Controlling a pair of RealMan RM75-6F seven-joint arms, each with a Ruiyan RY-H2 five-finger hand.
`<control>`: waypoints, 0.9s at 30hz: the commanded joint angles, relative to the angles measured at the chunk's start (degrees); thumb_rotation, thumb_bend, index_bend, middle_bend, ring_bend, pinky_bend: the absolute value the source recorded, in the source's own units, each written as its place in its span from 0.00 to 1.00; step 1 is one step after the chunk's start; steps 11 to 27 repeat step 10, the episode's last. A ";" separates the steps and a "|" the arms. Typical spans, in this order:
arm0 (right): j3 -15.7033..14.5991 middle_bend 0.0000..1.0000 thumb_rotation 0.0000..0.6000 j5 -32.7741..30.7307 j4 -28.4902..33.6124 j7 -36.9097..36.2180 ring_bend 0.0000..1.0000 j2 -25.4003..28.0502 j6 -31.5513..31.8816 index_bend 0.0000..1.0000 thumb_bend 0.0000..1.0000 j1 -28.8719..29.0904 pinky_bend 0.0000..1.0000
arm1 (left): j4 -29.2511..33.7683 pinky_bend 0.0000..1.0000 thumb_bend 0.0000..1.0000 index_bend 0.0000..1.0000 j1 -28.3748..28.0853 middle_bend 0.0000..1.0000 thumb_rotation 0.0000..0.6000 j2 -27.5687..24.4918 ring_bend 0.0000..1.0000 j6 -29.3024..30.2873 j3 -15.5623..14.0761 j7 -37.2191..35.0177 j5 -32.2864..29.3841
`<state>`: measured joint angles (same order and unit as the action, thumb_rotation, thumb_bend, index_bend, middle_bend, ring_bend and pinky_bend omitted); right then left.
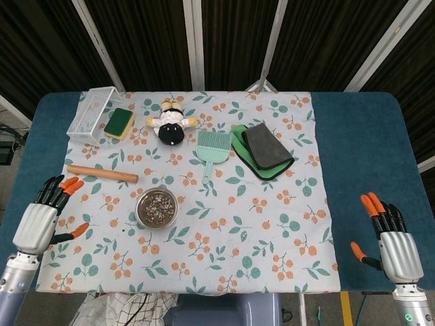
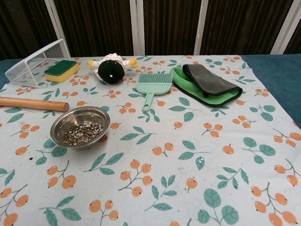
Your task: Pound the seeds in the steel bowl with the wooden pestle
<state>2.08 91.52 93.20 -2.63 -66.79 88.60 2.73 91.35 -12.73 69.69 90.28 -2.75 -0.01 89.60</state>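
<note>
The wooden pestle (image 1: pixel 102 174) is lying flat on the tabletop (image 1: pixel 353 129), just behind the steel bowl (image 1: pixel 156 208) of seeds. Left robot hand (image 1: pixel 39 221) and right robot hand (image 1: pixel 393 248) are hovering, fingers spread, holding nothing.

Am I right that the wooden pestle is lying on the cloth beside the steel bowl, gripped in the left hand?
Not quite. The wooden pestle does lie on the cloth beside the steel bowl, but the left hand is open and clear of it, as the head view shows.

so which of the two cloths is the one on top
The dark grey cloth is on top, folded and lying on the green cloth, whose edge sticks out around it, right of the mint brush.
</note>
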 commanded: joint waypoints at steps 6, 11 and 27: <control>0.39 0.00 1.00 0.24 -0.14 1.54 0.00 -0.21 0.35 0.00 0.32 0.24 0.00 | 5.37 0.00 0.24 0.00 5.85 0.00 1.00 -4.12 0.00 0.61 -1.14 7.65 -5.30; 0.45 0.00 1.00 0.27 -0.06 1.48 0.00 -0.20 0.33 0.00 0.32 0.34 0.00 | 6.17 0.00 0.24 0.00 6.79 0.00 1.00 -4.75 0.00 1.13 -1.01 6.31 -4.49; 0.45 0.00 1.00 0.27 -0.06 1.48 0.00 -0.20 0.33 0.00 0.32 0.34 0.00 | 6.17 0.00 0.24 0.00 6.79 0.00 1.00 -4.75 0.00 1.13 -1.01 6.31 -4.49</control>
